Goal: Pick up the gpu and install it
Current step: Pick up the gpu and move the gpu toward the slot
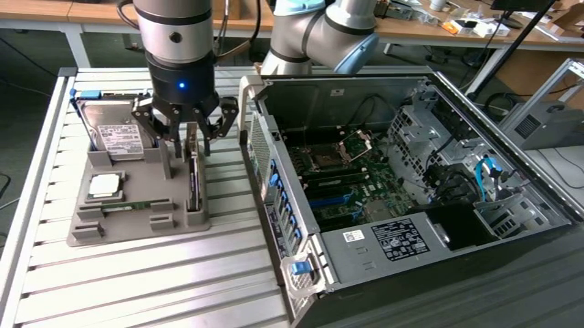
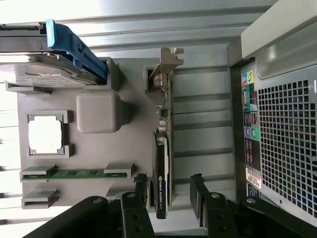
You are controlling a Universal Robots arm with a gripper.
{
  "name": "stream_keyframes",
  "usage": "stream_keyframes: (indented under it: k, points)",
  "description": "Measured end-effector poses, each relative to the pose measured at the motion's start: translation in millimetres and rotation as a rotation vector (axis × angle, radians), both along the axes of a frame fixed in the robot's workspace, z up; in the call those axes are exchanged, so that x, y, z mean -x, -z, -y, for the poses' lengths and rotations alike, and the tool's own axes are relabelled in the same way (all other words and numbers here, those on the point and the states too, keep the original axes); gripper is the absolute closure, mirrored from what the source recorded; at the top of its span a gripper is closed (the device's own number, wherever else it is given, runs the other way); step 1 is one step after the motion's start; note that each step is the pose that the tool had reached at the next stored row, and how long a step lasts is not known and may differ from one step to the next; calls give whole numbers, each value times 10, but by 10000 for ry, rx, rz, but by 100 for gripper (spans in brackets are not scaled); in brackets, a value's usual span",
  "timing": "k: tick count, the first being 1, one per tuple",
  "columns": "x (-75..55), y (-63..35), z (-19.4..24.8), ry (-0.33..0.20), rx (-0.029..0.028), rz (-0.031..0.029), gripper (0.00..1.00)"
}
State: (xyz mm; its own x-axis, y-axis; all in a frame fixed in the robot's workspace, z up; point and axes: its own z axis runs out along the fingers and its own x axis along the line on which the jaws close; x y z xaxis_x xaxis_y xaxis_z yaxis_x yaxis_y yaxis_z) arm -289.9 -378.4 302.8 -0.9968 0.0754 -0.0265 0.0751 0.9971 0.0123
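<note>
the gripper (image 1: 189,142) is held part open and nothing is gripped. its fingers (image 2: 197,198) are set either side of the graphics card (image 1: 193,179), and a gap can be seen on each side of the card's dark part. how far above the card they hang cannot be told. the card is stood on its edge in a slot of the grey tray (image 1: 137,229), along the tray's side nearest the computer case (image 1: 411,171). its silvery bracket (image 2: 168,57) is at the tray's end where the hard drive (image 1: 119,133) is propped. it is judged that the card is kept upright so both flat faces are left free for the fingers. the arm is pointed straight down over that slot, the wrist kept vertical. a processor chip (image 1: 105,184) and a memory stick (image 1: 128,204) are seated in the tray's other recesses.
</note>
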Motion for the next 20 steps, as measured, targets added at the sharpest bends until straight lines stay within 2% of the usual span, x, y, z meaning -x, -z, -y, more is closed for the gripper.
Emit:
stream_keyframes:
  k: [20]
  points:
    - [0,71,0,0,0,0,52]
